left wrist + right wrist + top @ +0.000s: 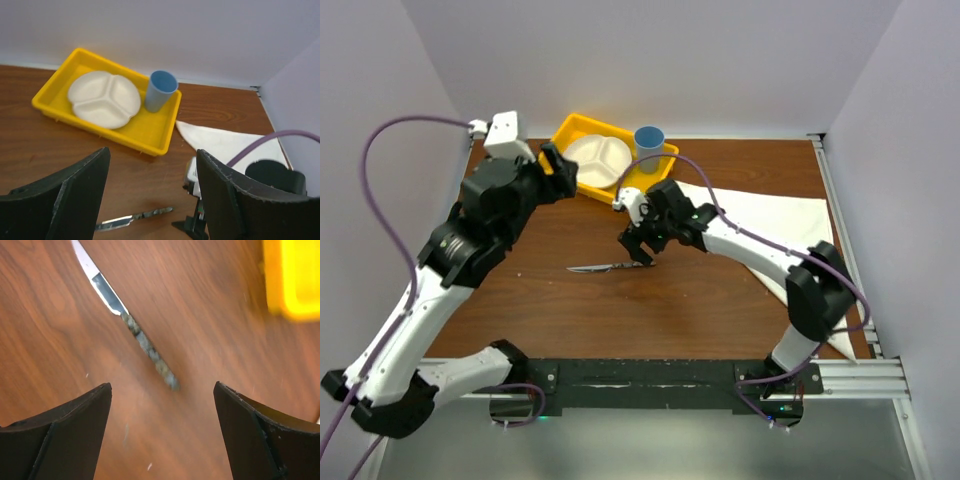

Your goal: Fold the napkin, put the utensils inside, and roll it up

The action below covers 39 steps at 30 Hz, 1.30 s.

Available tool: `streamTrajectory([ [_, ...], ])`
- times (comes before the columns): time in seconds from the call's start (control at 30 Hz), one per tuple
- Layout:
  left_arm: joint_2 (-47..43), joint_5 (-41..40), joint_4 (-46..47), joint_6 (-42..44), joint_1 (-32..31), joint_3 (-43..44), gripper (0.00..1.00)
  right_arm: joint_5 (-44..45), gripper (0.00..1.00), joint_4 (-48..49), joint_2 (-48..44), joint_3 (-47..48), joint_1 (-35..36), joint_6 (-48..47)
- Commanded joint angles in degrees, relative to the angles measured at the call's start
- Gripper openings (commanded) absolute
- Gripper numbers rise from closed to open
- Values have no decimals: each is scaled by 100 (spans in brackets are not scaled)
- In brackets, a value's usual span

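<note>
The knife (pixel 610 267) lies flat on the wooden table, blade pointing left, dark handle to the right. My right gripper (pixel 640 255) hovers open just above the handle end; in the right wrist view the knife (pixel 135 335) lies ahead of the wide-apart jaws (pixel 162 390), untouched. The white napkin (pixel 770 215) lies folded into a triangle at the right, partly under the right arm. My left gripper (pixel 560 168) is raised near the tray, open and empty (pixel 152 160). In its view, the knife (pixel 132 218) and napkin (pixel 220 142) lie below.
A yellow tray (pixel 582 128) at the back holds a white divided plate (pixel 595 160) and a blue cup (pixel 649 140). The tray's corner (pixel 292 280) shows at the right wrist view's upper right. White walls enclose the table on three sides.
</note>
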Motion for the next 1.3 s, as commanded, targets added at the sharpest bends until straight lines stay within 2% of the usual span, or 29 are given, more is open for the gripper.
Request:
streamTrajectory([
  [0.0,-832,-664,-986,-414,5,-612,75,-365,85,-884,1233,1438,251,-1798],
  [0.03,-984,-655,-1047,-458,13,-692,75,-365,84,-1628,1509,1790,304,-2139],
  [0.07,-1107,-646,-1170,-511,13,-754,75,-435,83,-1949,1807,2324,305,-2299],
  [0.23,-1609,-479,-1443,-696,4,-913,74,-480,77,-2961,2915,3163,392,-2740],
  [0.37,-1662,-409,-1400,-705,4,-921,74,223,75,-2752,3041,3042,550,-2749],
  [0.43,-1645,-330,-1338,-696,4,-939,74,172,75,-2664,3032,2980,551,-2714],
  [0.53,-1583,-172,-1215,-696,-4,-983,74,127,67,-2594,3076,2910,594,-2626],
  [0.67,-1574,-110,-1092,-679,13,-1000,73,294,49,-2646,3330,2953,761,-2495],
  [0.7,-1565,-136,-1083,-670,5,-1000,73,312,39,-2716,3392,2979,788,-2451],
  [0.77,-1574,-163,-1022,-652,4,-1009,73,434,30,-2717,3471,2997,867,-2398],
  [0.8,-1574,-198,-1013,-626,4,-1018,73,487,9,-2734,3524,3015,876,-2371],
  [0.83,-1565,-215,-1013,-608,13,-1027,73,592,1,-2752,3542,3076,885,-2345],
  [0.87,-1539,-250,-1013,-591,5,-1027,73,663,0,-2795,3551,3129,885,-2319],
  [0.97,-1495,-303,-969,-547,13,-1053,73,734,0,-2656,3174,3130,885,-2038],
  [1.0,-1478,-321,-951,-521,5,-1062,73,716,0,-2307,2912,3033,876,-1846],
  [1.1,-1416,-339,-846,-450,4,-1088,73,909,0,-1464,1611,2331,797,-1494],
  [1.13,-1399,-347,-785,-433,4,-1114,73,997,0,-1364,1025,2060,753,-1431],
  [1.27,-1276,-190,-565,-353,4,-1229,73,1059,0,-1573,107,1724,183,-1211],
])
